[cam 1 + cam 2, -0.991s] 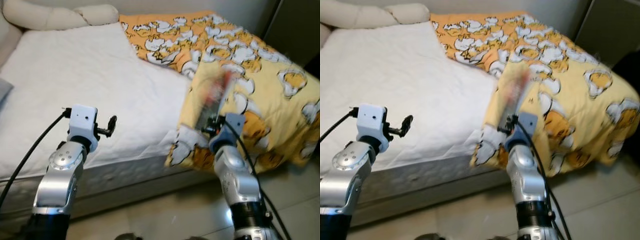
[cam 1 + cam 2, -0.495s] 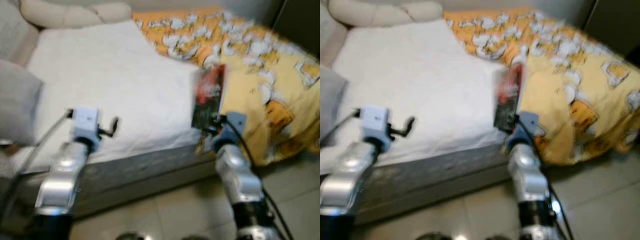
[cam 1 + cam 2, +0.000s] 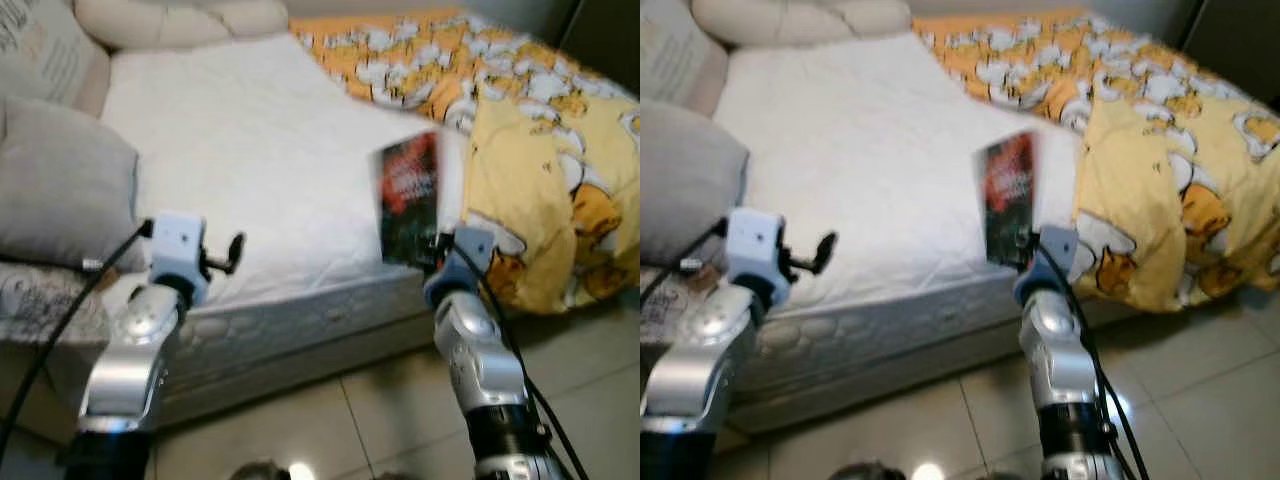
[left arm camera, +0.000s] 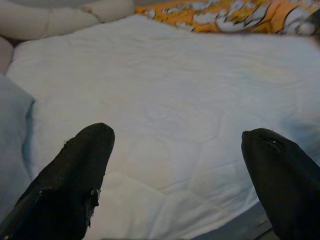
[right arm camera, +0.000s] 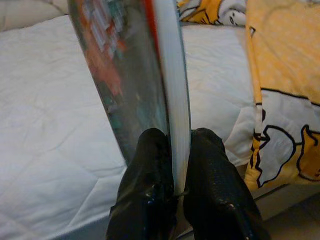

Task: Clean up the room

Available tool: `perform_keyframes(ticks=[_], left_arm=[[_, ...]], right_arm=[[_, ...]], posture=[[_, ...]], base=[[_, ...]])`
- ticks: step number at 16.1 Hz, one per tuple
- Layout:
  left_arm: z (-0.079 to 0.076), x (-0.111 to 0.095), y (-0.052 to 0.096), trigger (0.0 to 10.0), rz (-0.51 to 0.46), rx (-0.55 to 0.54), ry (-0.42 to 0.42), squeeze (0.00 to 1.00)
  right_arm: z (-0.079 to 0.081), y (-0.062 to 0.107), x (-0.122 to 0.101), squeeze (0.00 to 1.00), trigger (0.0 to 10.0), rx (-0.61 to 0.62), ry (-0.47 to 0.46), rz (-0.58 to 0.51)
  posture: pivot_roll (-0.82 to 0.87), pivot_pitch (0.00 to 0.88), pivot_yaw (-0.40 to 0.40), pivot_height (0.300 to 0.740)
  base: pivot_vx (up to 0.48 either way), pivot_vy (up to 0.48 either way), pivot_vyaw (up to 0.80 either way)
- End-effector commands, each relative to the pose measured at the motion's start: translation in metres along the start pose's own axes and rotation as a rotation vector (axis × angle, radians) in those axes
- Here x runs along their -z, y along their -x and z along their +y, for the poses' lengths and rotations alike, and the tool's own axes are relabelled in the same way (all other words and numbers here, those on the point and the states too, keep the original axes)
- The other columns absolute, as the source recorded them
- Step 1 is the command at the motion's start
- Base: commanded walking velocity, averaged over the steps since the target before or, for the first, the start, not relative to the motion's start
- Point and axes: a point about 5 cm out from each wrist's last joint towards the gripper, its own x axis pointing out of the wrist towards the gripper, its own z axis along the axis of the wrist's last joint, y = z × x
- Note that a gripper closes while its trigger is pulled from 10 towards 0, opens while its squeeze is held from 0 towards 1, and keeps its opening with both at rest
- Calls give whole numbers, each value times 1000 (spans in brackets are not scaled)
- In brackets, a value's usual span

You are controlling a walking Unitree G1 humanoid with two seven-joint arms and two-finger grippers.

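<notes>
My right gripper (image 5: 175, 165) is shut on a book (image 3: 409, 198) with a dark cover and red lettering, held upright in front of the bed's near edge. In the right wrist view the book's (image 5: 135, 70) white page edge stands between the two black fingers (image 5: 150, 170). My left gripper (image 4: 177, 165) is open with nothing in it, raised over the near left part of the white mattress (image 3: 250, 150). Its wrist (image 3: 180, 245) sits beside a grey pillow (image 3: 60, 190).
A yellow and orange cartoon blanket (image 3: 540, 150) is heaped on the bed's right side and hangs over the edge. Cream bolster pillows (image 3: 180, 18) lie at the head. A printed cushion (image 3: 35, 45) stands at far left. Tiled floor (image 3: 350, 420) lies below.
The camera has swung left, bringing the grey pillow and cushion into view. The book stays in my right gripper and looks steadier and sharper than before.
</notes>
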Motion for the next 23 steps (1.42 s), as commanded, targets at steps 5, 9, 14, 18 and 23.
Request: perform_keyframes(ticks=[5, 9, 14, 18, 23], left_arm=[[6, -3, -3, 10000, -21, -33, 5, 0], [7, -3, -4, 10000, -28, -39, 18, 0], [5, -1, -4, 10000, -19, -37, 24, 0], [5, -2, -4, 10000, -23, -35, 34, 0], [8, -3, -3, 10000, -25, -41, 39, 0]], right_arm=[[13, -3, -16, 0, 10000, -106, 17, -64], [20, -3, -21, 0, 10000, -157, 81, -89], [20, -3, -24, 0, 10000, -169, 84, -103], [24, -3, -24, 0, 10000, -201, 122, -107], [22, -3, -24, 0, 10000, -168, 143, -111]], posture=[[-17, 0, -5, 740], [-16, 0, -4, 740], [-18, 0, -4, 740], [-18, 0, -4, 740], [-17, 0, -6, 740]], base=[[0, 0, 0], [0, 0, 0], [48, 0, 0], [265, 0, 0], [317, 0, 465]])
